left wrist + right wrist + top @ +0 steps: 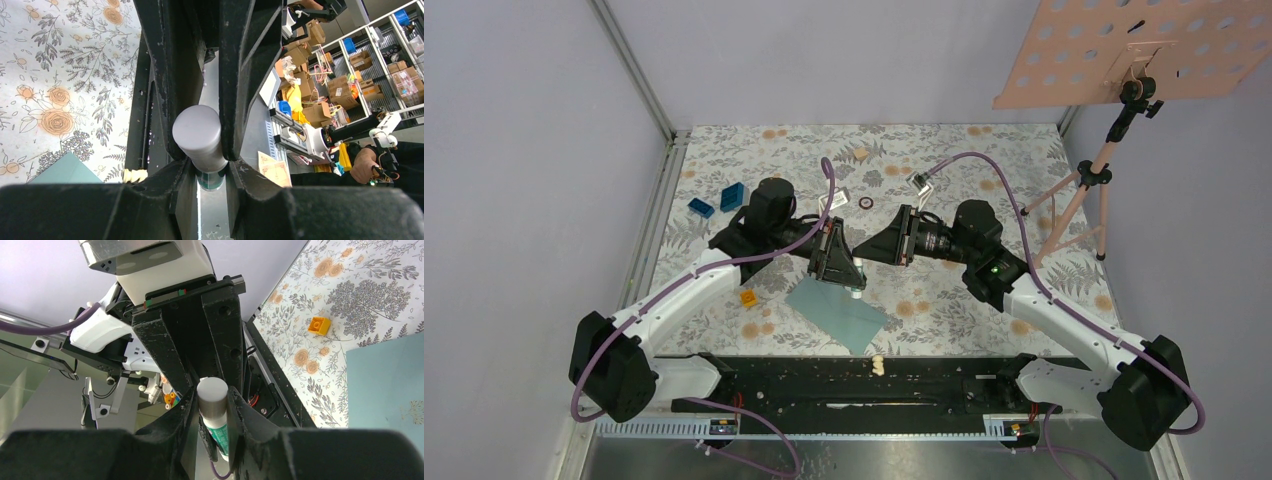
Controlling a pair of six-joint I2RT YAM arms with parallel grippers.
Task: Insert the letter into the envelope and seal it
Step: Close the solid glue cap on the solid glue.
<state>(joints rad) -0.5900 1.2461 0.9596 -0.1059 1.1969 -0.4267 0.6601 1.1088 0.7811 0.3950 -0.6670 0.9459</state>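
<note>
- Left tool [211, 172] is clamped on a glue stick [197, 132].
- Right tool [214, 412] is clamped on the same stick, facing the left one.
- Envelope [834, 312] lies flat on the counter [964, 310], centre, just nearside of both tools.

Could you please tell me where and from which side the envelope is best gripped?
On the envelope, probably its near corner, coming in low from the near side: it lies flat, offering only thin edges, and that corner points that way.

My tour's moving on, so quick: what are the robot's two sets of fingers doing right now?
Left fingers: closed on the glue stick.
Right fingers: closed on the same glue stick.
</note>
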